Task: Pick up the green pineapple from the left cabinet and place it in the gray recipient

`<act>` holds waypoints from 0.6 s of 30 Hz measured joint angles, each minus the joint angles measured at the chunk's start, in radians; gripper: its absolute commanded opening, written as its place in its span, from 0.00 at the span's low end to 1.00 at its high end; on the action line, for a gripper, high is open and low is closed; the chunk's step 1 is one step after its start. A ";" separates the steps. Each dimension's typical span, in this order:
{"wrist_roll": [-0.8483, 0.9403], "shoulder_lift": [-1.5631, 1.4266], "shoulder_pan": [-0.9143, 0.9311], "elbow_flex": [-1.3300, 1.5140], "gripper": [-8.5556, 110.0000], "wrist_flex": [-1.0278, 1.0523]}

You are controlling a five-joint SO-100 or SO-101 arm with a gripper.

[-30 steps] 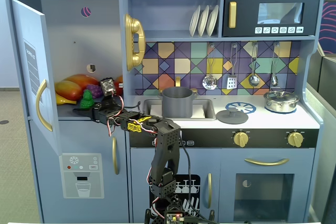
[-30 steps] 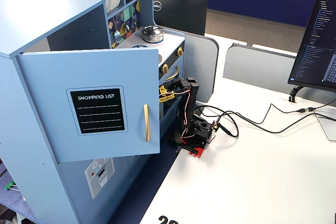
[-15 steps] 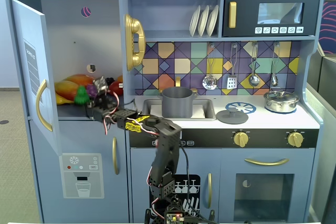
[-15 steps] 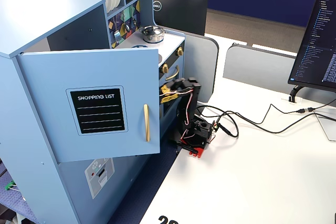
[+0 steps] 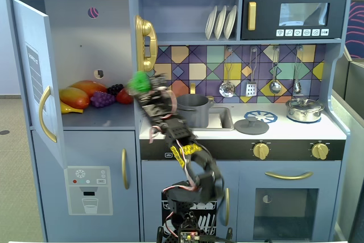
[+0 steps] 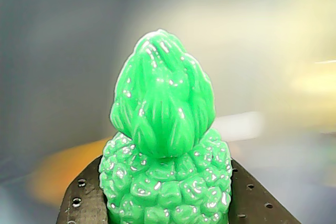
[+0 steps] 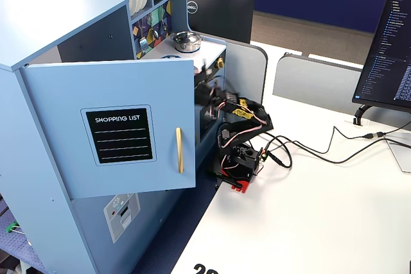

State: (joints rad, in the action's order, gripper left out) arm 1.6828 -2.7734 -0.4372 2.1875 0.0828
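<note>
While clamped in the black end effector (image 5: pixel 142 88), the glossy, bumpy green pineapple (image 6: pixel 165 140) sits mid-frame.
Leafy crown upward, it hangs between the open left cabinet (image 5: pixel 85 55) and the matte gray recipient (image 5: pixel 194 110).

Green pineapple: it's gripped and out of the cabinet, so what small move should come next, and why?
Probably carry it to the right in the front fixed view, toward the gray recipient. The pincer is shut on the green pineapple, which hangs at the left cabinet edge, short of the pot's open top.
</note>
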 measured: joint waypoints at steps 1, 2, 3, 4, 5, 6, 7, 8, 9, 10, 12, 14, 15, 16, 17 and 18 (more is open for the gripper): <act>-0.012 -0.023 0.058 0.000 0.07 0.032; -0.018 -0.028 0.115 -0.006 0.07 0.071; -0.021 -0.025 0.163 -0.020 0.07 0.110; -0.021 -0.012 0.204 -0.037 0.07 0.155; -0.021 0.006 0.232 -0.055 0.07 0.189; -0.021 0.035 0.255 -0.077 0.07 0.221; -0.021 0.077 0.275 -0.104 0.07 0.247; -0.021 0.121 0.287 -0.133 0.07 0.267; -0.021 0.164 0.305 -0.163 0.07 0.279; -0.021 0.209 0.327 -0.190 0.07 0.287; -0.021 0.307 0.362 -0.253 0.07 0.288; -0.021 0.396 0.394 -0.311 0.07 0.288; -0.021 0.440 0.407 -0.341 0.07 0.288; -0.021 0.485 0.417 -0.371 0.07 0.288; -0.021 0.525 0.423 -0.403 0.07 0.295; -0.021 0.560 0.430 -0.433 0.07 0.307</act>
State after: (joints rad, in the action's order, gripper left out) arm 1.6613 -2.2135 -0.0077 1.7549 0.3896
